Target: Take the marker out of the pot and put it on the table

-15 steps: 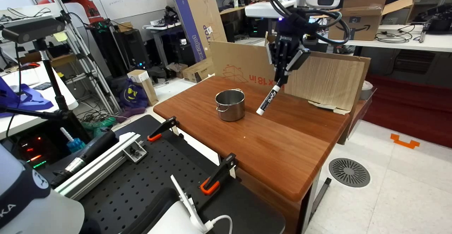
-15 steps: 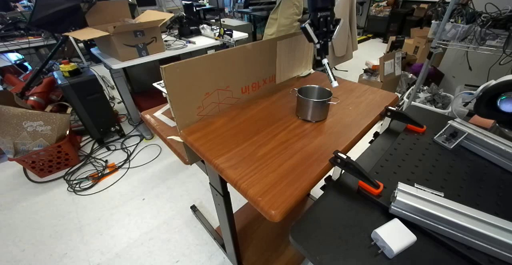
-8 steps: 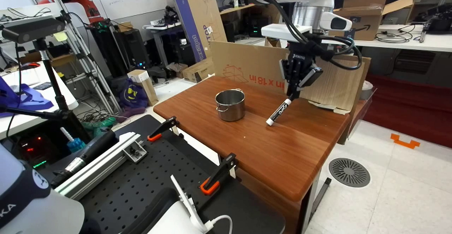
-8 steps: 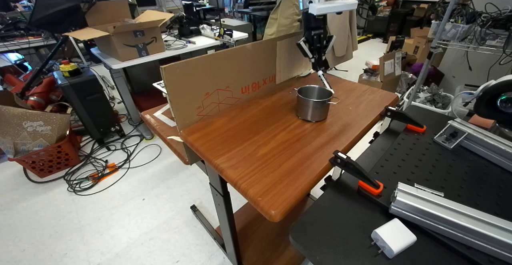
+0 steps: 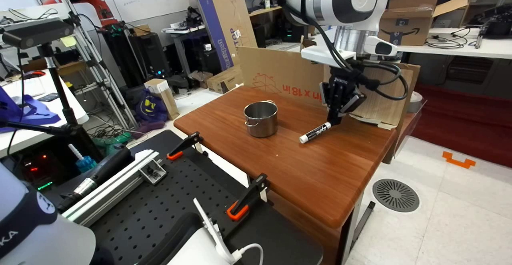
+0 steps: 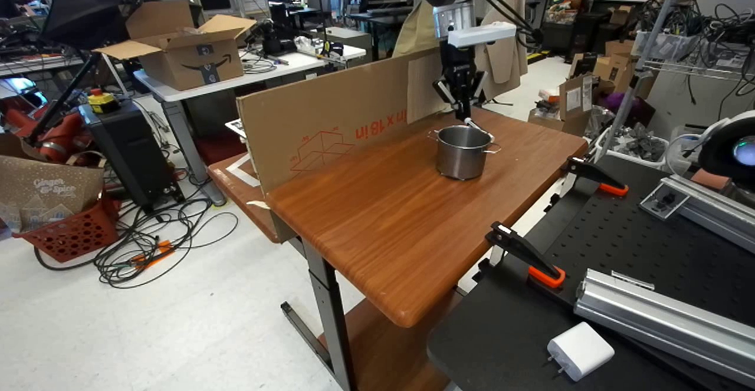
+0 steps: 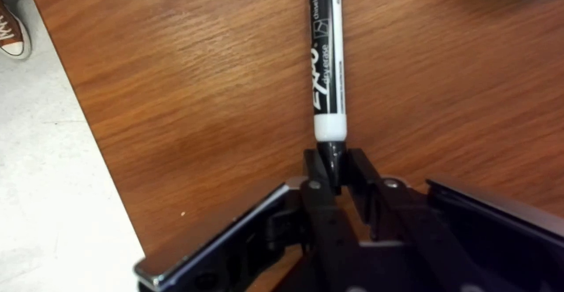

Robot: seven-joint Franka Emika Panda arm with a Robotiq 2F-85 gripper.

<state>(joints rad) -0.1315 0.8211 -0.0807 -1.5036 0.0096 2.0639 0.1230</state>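
The pot [image 5: 262,122], grey metal with wire handles, stands upright on the reddish-brown table [image 5: 320,173]; it also shows in an exterior view [image 6: 460,162]. My gripper [image 5: 334,120] is low over the table, beside the pot and apart from it. It is shut on the black cap end of the marker [image 5: 316,132], which has a white barrel with a black label. The marker slants down at a low angle, its free white end seeming to touch the table. In the wrist view the marker [image 7: 328,54] sticks out from between the fingertips of the gripper [image 7: 333,162].
A cardboard panel [image 5: 280,73] stands along the table's back edge, close behind the gripper. A black perforated board [image 5: 160,209] adjoins the table's front side, with orange-handled clamps [image 5: 244,199] at its edge. A shoe [image 7: 12,32] shows on the floor beyond the table edge.
The gripper has come down toward the table, away from the pot, with the marker. The marker has tipped from steep to nearly flat, its free end staying put over the last half second.
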